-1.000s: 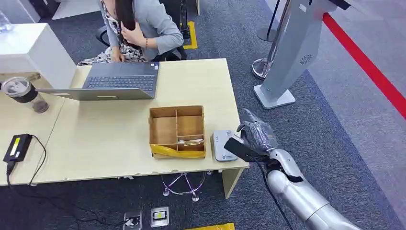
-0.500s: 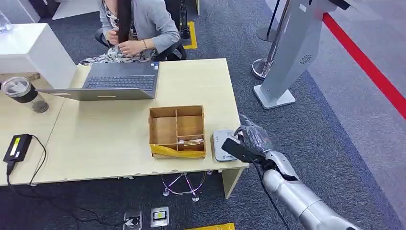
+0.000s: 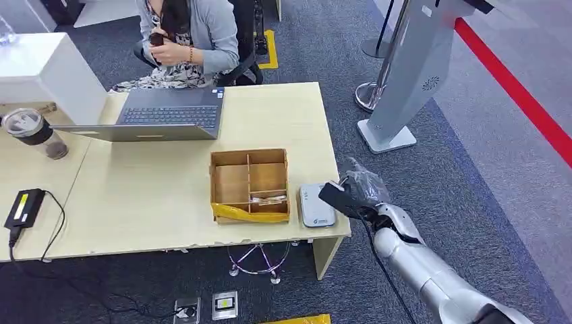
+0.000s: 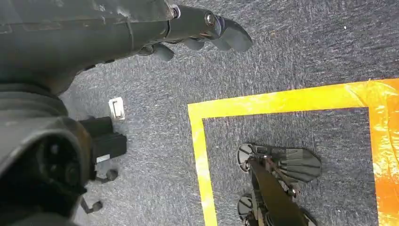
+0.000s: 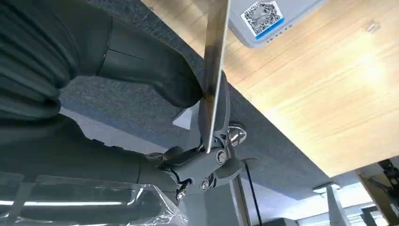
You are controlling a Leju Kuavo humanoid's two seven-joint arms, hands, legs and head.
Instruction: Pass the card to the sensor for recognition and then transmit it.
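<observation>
Desk (image 3: 168, 189): pale wood, reaching across the left and middle of the head view.
Person (image 3: 182, 40): seated behind the desk's far edge, hands raised near the chest.
Laptop (image 3: 168, 111): open, at the far side of the desk.
Box (image 3: 249, 185): brown cardboard with dividers, near the desk's front right corner, a yellow strip along its near wall.
Right hand (image 3: 361, 192): just off the desk's right edge, thumb and fingers pinching the card.
Left hand (image 4: 197, 33): hanging over grey carpet, fingers curled in, holding nothing.
Sensor (image 3: 316, 204): small pale grey pad just right of the box, a code sticker on it.
Card (image 3: 335, 198): pale, held edge-on above the sensor's right side; contact cannot be told.
</observation>
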